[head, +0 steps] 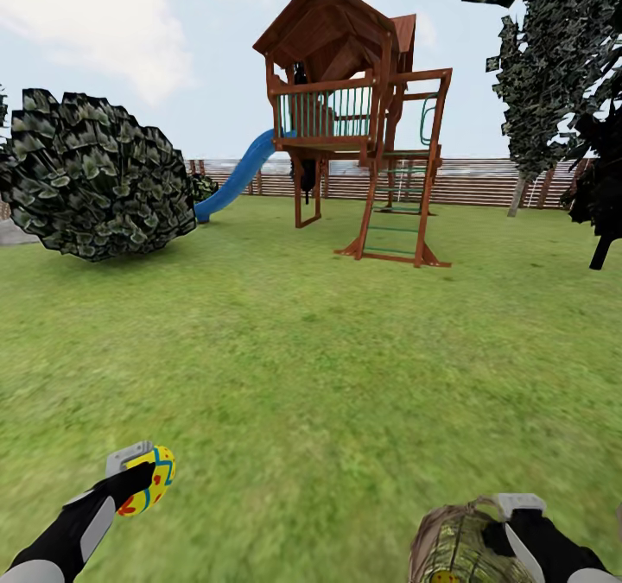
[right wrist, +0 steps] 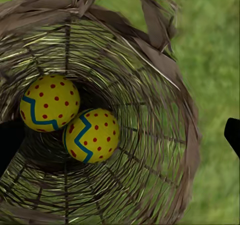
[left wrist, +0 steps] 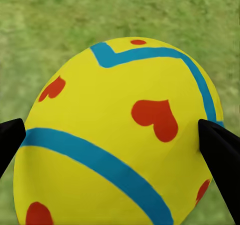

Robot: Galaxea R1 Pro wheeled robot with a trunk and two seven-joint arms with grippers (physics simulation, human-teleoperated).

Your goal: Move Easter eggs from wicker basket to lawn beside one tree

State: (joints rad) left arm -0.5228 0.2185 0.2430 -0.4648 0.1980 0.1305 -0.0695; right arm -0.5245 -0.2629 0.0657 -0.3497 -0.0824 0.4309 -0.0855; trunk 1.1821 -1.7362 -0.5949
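two eggs in basket; third egg in left gripper.

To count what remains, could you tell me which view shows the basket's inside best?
The right wrist view: it looks into the wicker basket at two eggs. The head view shows its outside by the right gripper.

Wicker basket cut off by the head view's bottom edge, its right side hidden behind the right gripper. In the left wrist view the held egg runs off the bottom edge, and the black fingers are clipped at both sides. In the right wrist view the basket rim is cropped, and one dark finger covers part of its inside.
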